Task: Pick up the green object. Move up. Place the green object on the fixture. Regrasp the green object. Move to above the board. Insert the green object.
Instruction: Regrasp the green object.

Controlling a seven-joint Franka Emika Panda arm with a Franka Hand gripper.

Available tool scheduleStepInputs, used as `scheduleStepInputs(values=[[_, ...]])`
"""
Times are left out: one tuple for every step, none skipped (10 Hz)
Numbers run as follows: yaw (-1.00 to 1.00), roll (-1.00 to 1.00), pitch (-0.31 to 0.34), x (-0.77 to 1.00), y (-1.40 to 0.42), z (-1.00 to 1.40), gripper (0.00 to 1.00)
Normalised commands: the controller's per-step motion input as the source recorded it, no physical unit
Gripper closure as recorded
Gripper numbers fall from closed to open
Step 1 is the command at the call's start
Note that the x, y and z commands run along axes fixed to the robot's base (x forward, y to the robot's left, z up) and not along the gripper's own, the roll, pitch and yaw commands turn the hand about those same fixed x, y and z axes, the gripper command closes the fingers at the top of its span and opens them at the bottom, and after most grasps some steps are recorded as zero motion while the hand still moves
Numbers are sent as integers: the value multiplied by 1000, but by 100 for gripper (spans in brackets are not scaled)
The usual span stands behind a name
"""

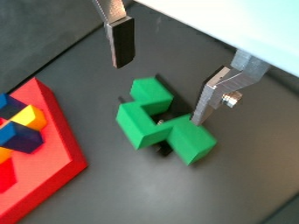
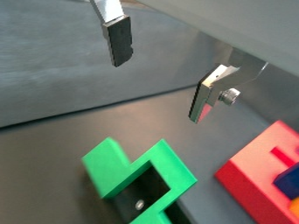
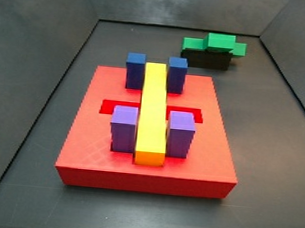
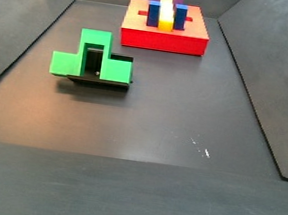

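Your gripper hangs spread and empty above the green object, which rests on the fixture for regrasping.

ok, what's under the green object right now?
The green object rests on the dark fixture, whose top it mostly covers. The gripper is open above it, holding nothing.

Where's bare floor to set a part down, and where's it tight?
Free: the dark floor between the green object and the near edge, plus strips beside the board. Crowded: the board top, and around the fixture, where the open end effector hangs above the green object.
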Motion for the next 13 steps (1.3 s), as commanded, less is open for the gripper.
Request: scheduleStepInputs(values=[[374,1000,517,123,-3,169,0],[363,951,489,174,-37,177,0],[343,874,454,226,-80,183,0],[349,894,454,226,-69,166,0],[349,889,454,220,-77,149,0],[346,883,437,220,-91,137,0],[337,863,417,234,-109,129,0],[346,883,420,200,-100,106,0],[346,894,423,214,-97,97,0],[329,823,360,294,-146,106,0],[320,791,329,289,-160,77,0],[314,771,311,274,-160,66,0],[311,757,306,274,-157,51,0]])
